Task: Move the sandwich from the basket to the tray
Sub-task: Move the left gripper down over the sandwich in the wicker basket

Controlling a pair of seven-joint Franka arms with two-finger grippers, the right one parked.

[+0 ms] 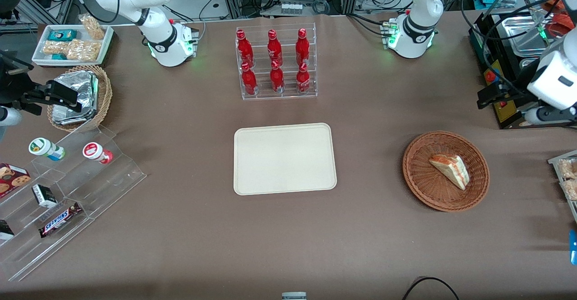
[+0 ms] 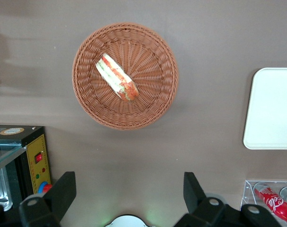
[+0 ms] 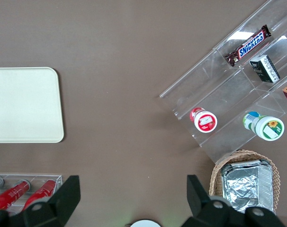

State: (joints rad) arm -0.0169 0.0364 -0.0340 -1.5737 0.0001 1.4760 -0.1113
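- Front view: the tray (image 1: 285,159) lies bare in the middle of the frame. The basket (image 1: 423,187) sits well apart from it, toward the working arm's end of the table, with the sandwich (image 1: 451,171) lying inside, its red-orange filling edge facing up.
- The left gripper (image 1: 490,98) hangs higher in the frame, farther from the camera than the basket and clear of it.
- Upper middle of the frame: a clear rack (image 1: 311,93) holds six red bottles (image 1: 275,61); their white script is too small to read.
- Toward the parked arm's end, low in the frame, a clear stepped stand (image 1: 112,173) carries a bar marked "SNICKERS" (image 1: 59,219).
- Left wrist view: the sandwich (image 2: 116,76) lies in the basket (image 2: 153,101), with red and green stripes showing. The gripper (image 2: 128,191) has its jaws wide apart over bare table (image 2: 219,71), nothing between them. The fingers (image 2: 63,194) do not touch the basket. A tray (image 2: 271,109) edge shows, and a bottle (image 2: 271,201) with white script.
- Right wrist view: the tray (image 3: 25,104) is empty; the "SNICKERS" bar (image 3: 250,46) reads plainly in the stand (image 3: 219,94).
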